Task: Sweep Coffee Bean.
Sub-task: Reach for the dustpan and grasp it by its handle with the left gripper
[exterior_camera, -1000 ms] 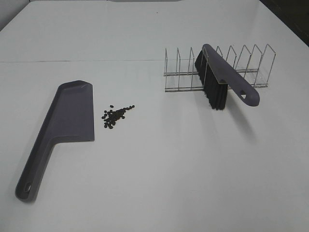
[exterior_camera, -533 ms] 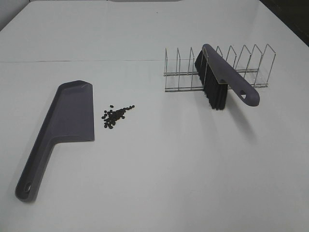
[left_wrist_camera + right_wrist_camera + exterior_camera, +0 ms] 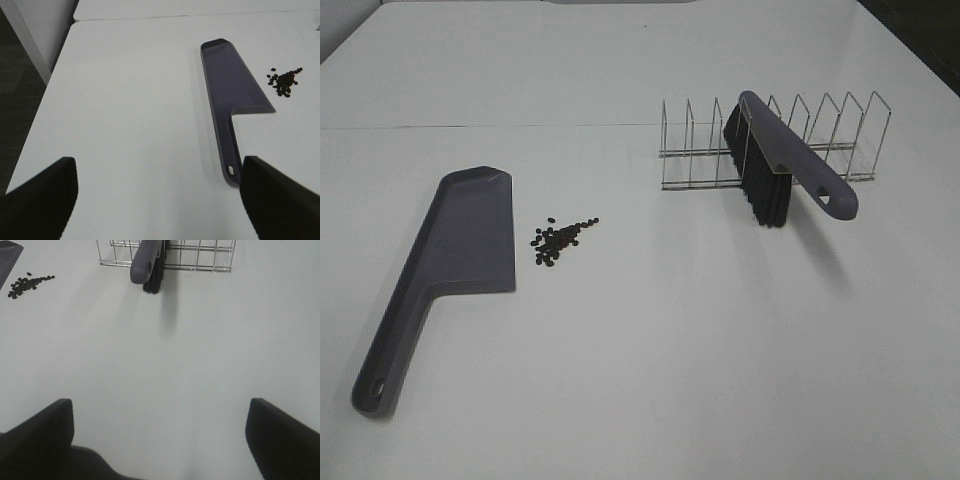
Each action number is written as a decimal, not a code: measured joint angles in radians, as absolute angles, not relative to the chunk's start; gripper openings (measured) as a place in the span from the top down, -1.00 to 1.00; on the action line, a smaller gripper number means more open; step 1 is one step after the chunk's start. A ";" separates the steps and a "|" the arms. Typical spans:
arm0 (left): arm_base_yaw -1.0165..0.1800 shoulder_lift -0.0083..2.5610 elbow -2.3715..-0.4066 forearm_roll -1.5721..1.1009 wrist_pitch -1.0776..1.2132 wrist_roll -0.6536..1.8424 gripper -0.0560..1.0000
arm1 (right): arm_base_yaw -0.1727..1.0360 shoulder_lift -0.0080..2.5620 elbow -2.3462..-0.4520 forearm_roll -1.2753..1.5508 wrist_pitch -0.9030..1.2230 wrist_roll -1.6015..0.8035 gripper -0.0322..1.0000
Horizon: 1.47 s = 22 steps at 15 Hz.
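Note:
A small heap of dark coffee beans (image 3: pixel 558 239) lies on the white table, just right of the grey-purple dustpan (image 3: pixel 460 245) that lies flat with its handle toward the front. In the left wrist view the dustpan (image 3: pixel 231 95) and beans (image 3: pixel 284 82) lie ahead of my left gripper (image 3: pixel 159 200), which is open and empty. The grey-purple brush (image 3: pixel 775 165) leans in a wire rack (image 3: pixel 820 140) at the back right, handle toward the front. My right gripper (image 3: pixel 160 440) is open and empty, well short of the brush (image 3: pixel 147 262). Neither gripper shows in the high view.
The wire rack (image 3: pixel 200 255) has several upright dividers around the brush. The table's left edge (image 3: pixel 47 95) drops to a dark floor beside my left gripper. A seam crosses the table top behind the dustpan.

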<state>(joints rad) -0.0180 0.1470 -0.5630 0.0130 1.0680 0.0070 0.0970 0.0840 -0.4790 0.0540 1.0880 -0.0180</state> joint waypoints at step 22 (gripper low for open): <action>-0.128 1.541 -0.869 -0.118 0.739 0.019 -0.60 | 0.097 0.752 -0.742 0.053 0.982 -0.020 -0.55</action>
